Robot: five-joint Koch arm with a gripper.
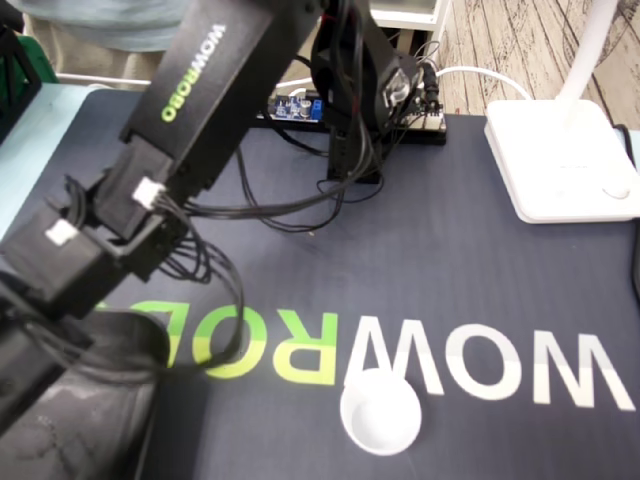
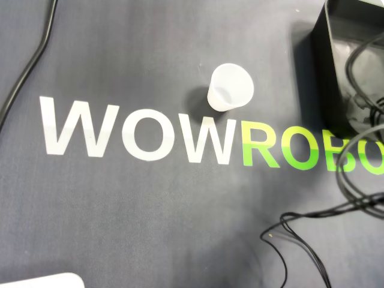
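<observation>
Blurring, cropping hide jaws; white cup (image 2: 230, 87) upright.

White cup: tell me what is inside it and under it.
Inside the white cup nothing shows in either view. It stands on the dark mat; the patch beneath its base is covered.

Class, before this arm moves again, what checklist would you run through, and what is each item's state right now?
1. Cup upright on the mat: ok.
2. Cup looks empty: ok.
3. Cup stands apart from the box and the lamp base: ok.
4. Arm cables kept off the mat: not ok, loose loops trail onto it.
5. Gripper open: cannot tell, its jaws show in neither view.
</observation>
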